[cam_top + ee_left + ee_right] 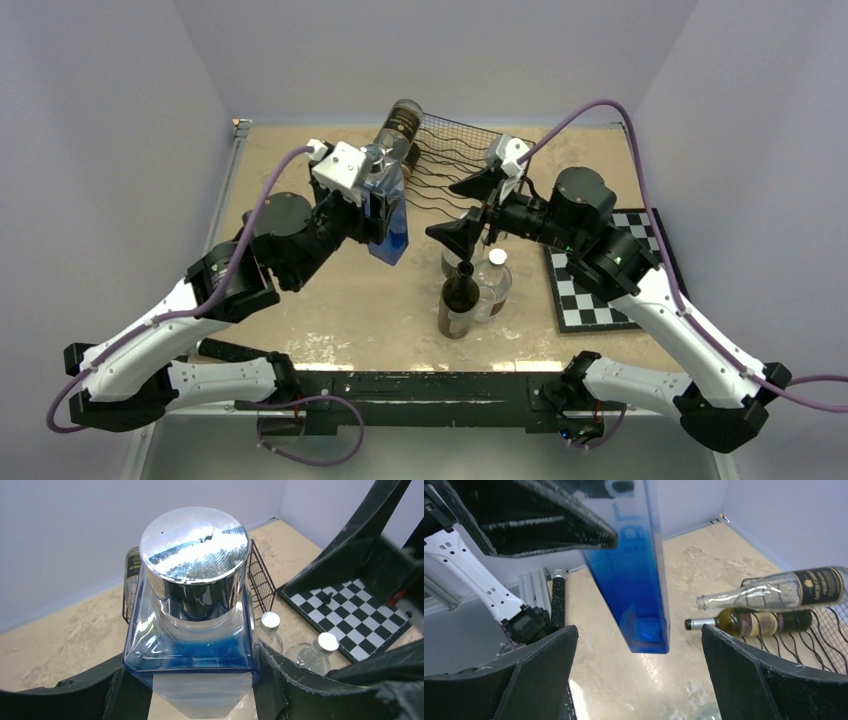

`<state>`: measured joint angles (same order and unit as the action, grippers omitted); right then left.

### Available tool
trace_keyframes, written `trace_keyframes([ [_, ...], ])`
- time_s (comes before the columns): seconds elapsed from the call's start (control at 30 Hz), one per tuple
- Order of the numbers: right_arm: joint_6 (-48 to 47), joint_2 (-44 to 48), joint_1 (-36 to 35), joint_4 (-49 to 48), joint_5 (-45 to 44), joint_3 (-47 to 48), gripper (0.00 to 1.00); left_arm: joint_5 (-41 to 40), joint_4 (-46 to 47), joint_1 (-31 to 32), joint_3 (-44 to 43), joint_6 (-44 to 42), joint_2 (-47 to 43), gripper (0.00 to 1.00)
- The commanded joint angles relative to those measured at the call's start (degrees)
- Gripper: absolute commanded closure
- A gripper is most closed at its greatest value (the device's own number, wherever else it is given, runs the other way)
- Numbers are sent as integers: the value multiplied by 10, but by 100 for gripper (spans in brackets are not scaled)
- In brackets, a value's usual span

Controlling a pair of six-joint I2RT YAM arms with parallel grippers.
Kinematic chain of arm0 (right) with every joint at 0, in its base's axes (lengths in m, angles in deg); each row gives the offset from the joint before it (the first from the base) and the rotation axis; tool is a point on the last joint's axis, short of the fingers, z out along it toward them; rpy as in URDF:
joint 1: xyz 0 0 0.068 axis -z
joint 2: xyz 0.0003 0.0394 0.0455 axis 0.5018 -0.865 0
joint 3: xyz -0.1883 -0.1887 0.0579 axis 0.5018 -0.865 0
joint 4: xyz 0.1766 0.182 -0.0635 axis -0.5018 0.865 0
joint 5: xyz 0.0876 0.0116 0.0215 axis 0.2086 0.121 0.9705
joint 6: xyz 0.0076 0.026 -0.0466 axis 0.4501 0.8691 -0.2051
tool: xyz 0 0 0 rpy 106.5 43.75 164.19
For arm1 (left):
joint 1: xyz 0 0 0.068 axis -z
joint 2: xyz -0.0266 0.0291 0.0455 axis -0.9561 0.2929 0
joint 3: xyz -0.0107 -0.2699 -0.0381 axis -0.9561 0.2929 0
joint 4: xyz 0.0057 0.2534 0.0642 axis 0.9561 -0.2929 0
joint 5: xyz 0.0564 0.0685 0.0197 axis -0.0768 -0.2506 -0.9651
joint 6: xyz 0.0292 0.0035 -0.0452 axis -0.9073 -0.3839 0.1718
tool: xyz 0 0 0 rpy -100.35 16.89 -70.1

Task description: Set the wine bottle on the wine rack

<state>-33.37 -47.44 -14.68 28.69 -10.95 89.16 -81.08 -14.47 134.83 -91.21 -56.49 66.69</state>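
Blue bottle (pixel 392 230) in left hand (pixel 197 686)

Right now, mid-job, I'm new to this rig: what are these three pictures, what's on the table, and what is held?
Two robot arms sit at the near edge of the table. One picture looks down from above and behind them; the other two come from a camera on each wrist. The left gripper is shut on a blue bottle, held in the air. The right gripper is open, empty. At the back, the rack carries two bottles lying down. A dark bottle and a capped bottle stand mid-table; a chessboard lies to the right.
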Motion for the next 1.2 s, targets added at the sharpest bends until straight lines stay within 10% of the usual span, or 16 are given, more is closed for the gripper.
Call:
trace_keyframes([
  [0.0, 11, -28, -28, -96, -35, 18, 1, -24, 32, -4, -121, -19, 27, 100],
  [1.17, 5, -152, -71, -403, -110, -74, 1, -12, 71, -4, -188, -64, 29, 100],
])
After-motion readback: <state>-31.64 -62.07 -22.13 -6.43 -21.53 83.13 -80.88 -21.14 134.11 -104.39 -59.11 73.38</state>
